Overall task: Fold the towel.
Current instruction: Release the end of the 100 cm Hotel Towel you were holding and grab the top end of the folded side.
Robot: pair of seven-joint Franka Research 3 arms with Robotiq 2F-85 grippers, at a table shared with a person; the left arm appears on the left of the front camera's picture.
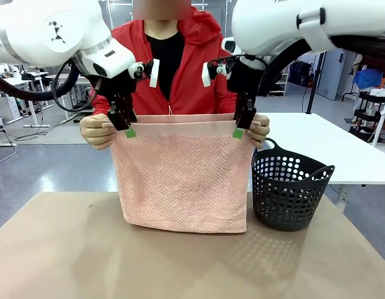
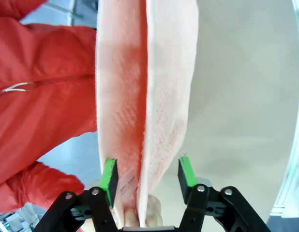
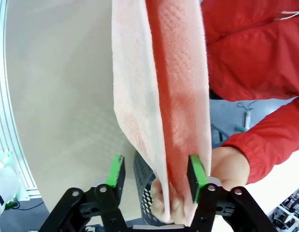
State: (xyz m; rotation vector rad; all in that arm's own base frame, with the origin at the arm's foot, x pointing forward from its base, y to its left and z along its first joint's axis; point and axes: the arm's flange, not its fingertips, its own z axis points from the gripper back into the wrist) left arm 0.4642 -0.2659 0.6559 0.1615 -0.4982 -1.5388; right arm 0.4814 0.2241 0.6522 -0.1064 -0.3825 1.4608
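Two grippers hang over one tan, matte tabletop (image 1: 68, 249), which runs from the near edge of the front view back to the person in a red jacket (image 1: 199, 62); beyond it lie a grey floor (image 1: 49, 168) and a white table (image 1: 317, 143), with more furniture farther back.

The towel (image 1: 183, 180) is doubled over and hangs upright at the middle of the table; its plain hem band runs along the top and its lower edge reaches the tabletop. The person holds its top corners, with one hand (image 1: 98, 131) on the robot's left and the other hand (image 1: 260, 129) on its right.

The left gripper (image 1: 129, 129) stands at the top left corner; in its wrist view the jaws are apart and straddle the towel's two layers, one pad just beside the cloth and the other apart from it. The right gripper (image 1: 240, 129) stands at the top right corner, jaws likewise apart around the layers, unclamped; one pad is at the cloth and the other well off it.

A dark perforated basket (image 1: 289, 187) sits on the table just beside the towel's lower right corner; broad bare tabletop spreads in front of the towel and to the robot's left.
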